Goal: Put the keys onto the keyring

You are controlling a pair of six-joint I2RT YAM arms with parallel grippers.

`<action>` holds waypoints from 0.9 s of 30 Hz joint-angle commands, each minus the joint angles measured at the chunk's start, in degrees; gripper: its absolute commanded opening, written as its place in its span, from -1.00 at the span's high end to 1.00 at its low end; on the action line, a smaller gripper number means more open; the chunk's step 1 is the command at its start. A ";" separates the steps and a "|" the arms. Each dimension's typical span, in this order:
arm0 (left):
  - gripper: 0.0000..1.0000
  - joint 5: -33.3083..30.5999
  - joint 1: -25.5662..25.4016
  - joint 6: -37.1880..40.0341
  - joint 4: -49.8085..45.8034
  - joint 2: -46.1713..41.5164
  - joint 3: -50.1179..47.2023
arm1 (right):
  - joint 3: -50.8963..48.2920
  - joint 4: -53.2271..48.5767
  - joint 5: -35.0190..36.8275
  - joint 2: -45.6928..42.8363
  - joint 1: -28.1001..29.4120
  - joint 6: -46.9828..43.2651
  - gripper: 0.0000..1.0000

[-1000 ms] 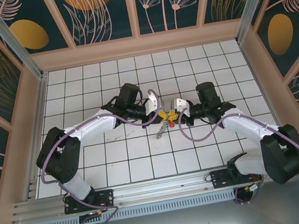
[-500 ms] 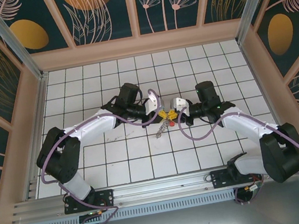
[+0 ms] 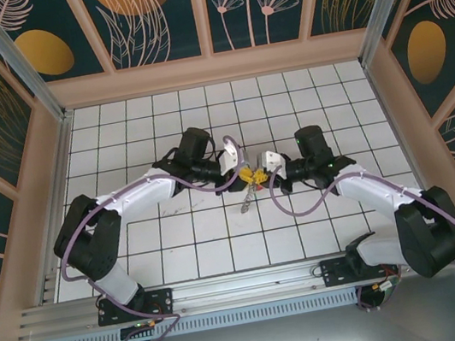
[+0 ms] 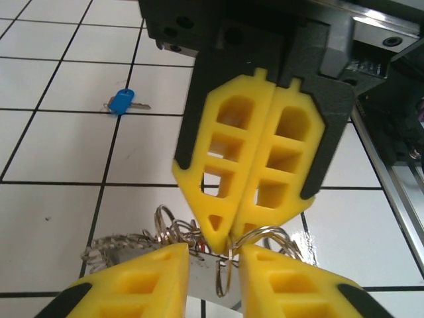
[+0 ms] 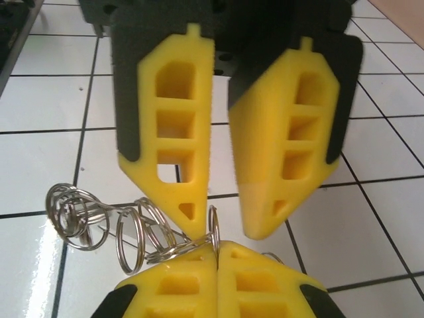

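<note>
Meeting tip to tip over the middle of the tiled worktop (image 3: 179,247), the two arms reach in from either side, with the left hand (image 5: 225,220) and the right hand (image 4: 224,240) almost nose to nose. The right hand's yellow fingers are pressed together. One loop of the keyring (image 5: 74,213) stands upright in the seam at their tips, pinched there. The rest of the keyring is a tangle of silvery wire rings and small dangling pieces. It trails off to the left in the right wrist view and hangs below the two hands in the top view. Whether its lower end rests on the tiles cannot be told.

The left hand's fingers stand apart with a clear gap between them, facing the right hand's tips. In the left wrist view a ring and a flat silvery piece sit in that gap, but whether either finger touches them cannot be told.

A blue key (image 4: 121,101) with a short silvery blade lies flat on a white tile, well apart from both hands. A small reddish speck shows among the rings just by the right hand's tips, too small to identify.
</note>
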 commanded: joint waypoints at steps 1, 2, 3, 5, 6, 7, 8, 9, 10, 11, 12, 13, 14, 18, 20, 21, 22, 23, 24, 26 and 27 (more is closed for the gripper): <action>0.42 -0.30 -0.36 -1.46 1.38 -3.02 -2.32 | -3.34 2.54 2.35 -2.45 2.10 1.95 1.00; 0.39 -0.89 -0.39 -1.69 1.34 -3.65 -2.89 | -4.31 3.50 3.02 -3.16 2.33 2.72 1.00; 0.35 -1.51 -0.31 -1.87 1.34 -4.15 -3.60 | -5.16 4.16 3.94 -3.78 2.74 3.29 1.00; 0.33 -2.21 -0.38 -1.82 0.67 -4.64 -4.41 | -6.91 5.74 5.09 -5.38 3.57 4.05 1.00; 0.34 -2.13 -0.38 -1.86 0.32 -4.68 -4.52 | -7.46 6.25 4.98 -5.86 3.69 4.48 1.00; 0.36 -1.81 -0.37 -1.90 -0.25 -4.64 -4.52 | -7.86 6.21 4.69 -6.14 3.79 4.73 1.00; 0.38 -1.38 -0.39 -1.91 -0.58 -4.64 -4.59 | -7.91 5.71 4.43 -6.20 3.96 5.11 1.00; 0.40 -1.11 -0.39 -1.83 -0.72 -4.64 -4.65 | -7.75 5.12 4.08 -6.26 3.99 5.46 1.00; 0.42 -1.01 -0.35 -1.82 -0.77 -4.64 -4.70 | -7.57 4.42 3.38 -6.26 4.02 5.81 1.00; 0.43 -0.91 -0.35 -1.74 -0.77 -4.72 -4.71 | -7.62 4.22 2.64 -6.31 4.05 6.31 1.00; 0.43 -0.56 -0.37 -1.56 -1.01 -4.67 -4.65 | -7.95 4.64 2.39 -6.53 4.17 6.86 1.00; 0.42 -0.15 -0.35 -1.32 -1.24 -4.57 -4.53 | -8.61 5.42 2.08 -6.87 4.14 7.26 1.00; 0.41 0.48 -0.35 -1.03 -1.65 -4.26 -4.32 | -9.36 6.21 1.94 -7.27 4.22 7.48 1.00; 0.46 2.08 -0.32 1.52 -5.53 -2.61 -2.57 | -10.28 8.40 2.63 -7.75 3.99 8.35 1.00; 0.49 2.39 -0.38 2.39 -6.58 -1.98 -1.91 | -10.41 8.91 2.22 -7.42 3.64 8.53 1.00; 0.49 2.66 -0.31 2.84 -6.93 -1.72 -1.63 | -10.46 9.24 2.12 -7.36 3.55 8.76 1.00; 0.47 2.90 -0.35 3.05 -7.17 -1.45 -1.33 | -10.74 9.71 2.11 -7.36 3.36 8.83 1.00; 0.45 3.20 -0.39 3.16 -7.34 -1.16 -0.98 | -10.97 10.28 1.94 -7.37 3.20 8.89 1.00; 0.45 3.82 -0.35 3.22 -7.43 -0.89 -0.77 | -11.11 10.60 1.93 -7.31 3.05 9.02 1.00; 0.46 4.67 -0.39 3.80 -8.23 -0.06 0.15 | -11.16 11.29 1.78 -7.39 2.59 9.51 1.00; 0.46 4.76 -0.36 3.78 -8.22 0.07 0.34 | -11.16 11.45 1.60 -7.50 2.48 9.47 1.00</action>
